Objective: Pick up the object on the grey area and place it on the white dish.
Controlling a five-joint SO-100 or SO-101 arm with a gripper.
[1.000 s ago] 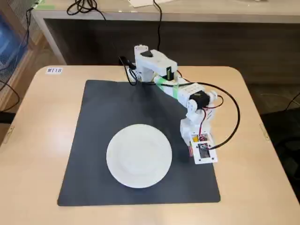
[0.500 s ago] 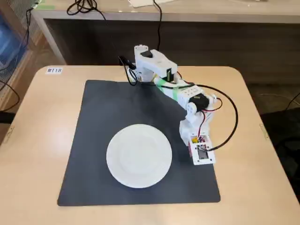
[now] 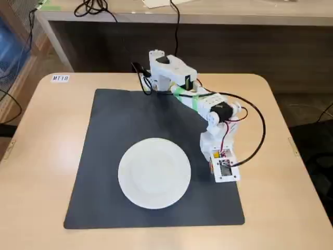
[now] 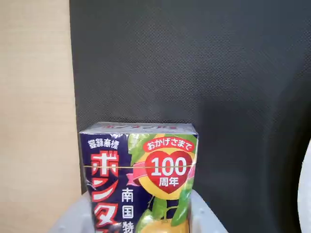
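Note:
In the wrist view the object (image 4: 141,174), a small box with red lettering, a red heart and yellow fruit, sits between the pale jaws of my gripper (image 4: 138,218), which is shut on it over the grey area (image 4: 194,73). In the fixed view my gripper (image 3: 219,167) hangs over the right side of the grey area (image 3: 125,125), just right of the white dish (image 3: 154,173). There the arm hides the box, apart from an orange sliver (image 3: 210,165). The dish's rim shows at the right edge of the wrist view (image 4: 307,194).
The beige tabletop (image 3: 47,140) surrounds the mat and also shows in the wrist view (image 4: 34,97). The arm's base (image 3: 164,67) stands at the mat's far edge with cables behind it. A wooden bench (image 3: 208,15) runs along the back.

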